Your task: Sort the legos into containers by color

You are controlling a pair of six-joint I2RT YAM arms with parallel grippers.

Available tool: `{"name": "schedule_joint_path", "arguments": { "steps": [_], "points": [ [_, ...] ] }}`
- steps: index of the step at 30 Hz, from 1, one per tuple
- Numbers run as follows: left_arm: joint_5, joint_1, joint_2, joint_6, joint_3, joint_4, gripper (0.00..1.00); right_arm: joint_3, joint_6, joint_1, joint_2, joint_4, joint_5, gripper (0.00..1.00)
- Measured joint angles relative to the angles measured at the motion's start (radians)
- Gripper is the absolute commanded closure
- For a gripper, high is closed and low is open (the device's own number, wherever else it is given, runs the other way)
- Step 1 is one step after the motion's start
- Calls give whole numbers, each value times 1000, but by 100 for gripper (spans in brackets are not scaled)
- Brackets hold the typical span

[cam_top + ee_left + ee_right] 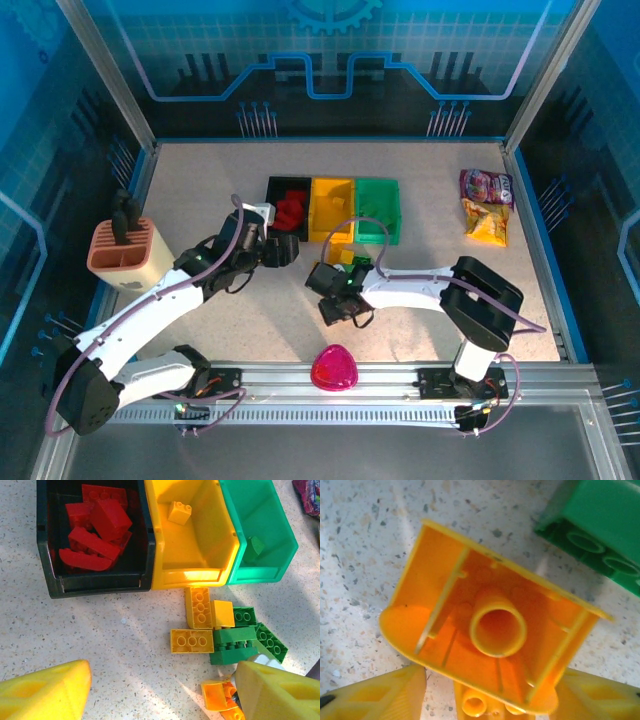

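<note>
Orange brick (490, 630) lies hollow side up on the counter (365, 540), partly over a second orange piece (475, 705), with a green brick (600, 535) near its corner. Right fingers (375, 695) flank it, partly closed; cannot tell whether they press yet. Left fingers (45, 690) hang wide apart, empty, before the black bin (95, 582). Yellow bin (192, 575) and green bin (255, 572) stand just beyond the loose pile (220, 630). Risk: a skewed pinch on the thin walls pops the brick free, or drags its neighbour along.
</note>
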Motion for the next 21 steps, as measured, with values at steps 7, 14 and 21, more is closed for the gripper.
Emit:
{"name": "schedule_joint_path", "arguments": {
  "steps": [7, 14, 21],
  "points": [
    [-5, 0, 0, -2, 0, -1, 24, 26, 27, 37, 15, -11, 35, 73],
    [-8, 0, 0, -2, 0, -4, 25, 40, 32, 58, -10, -77, 68, 76],
    [-8, 0, 0, -2, 0, -4, 25, 116, -6, 45, -105, -132, 108, 76]
  ]
}}
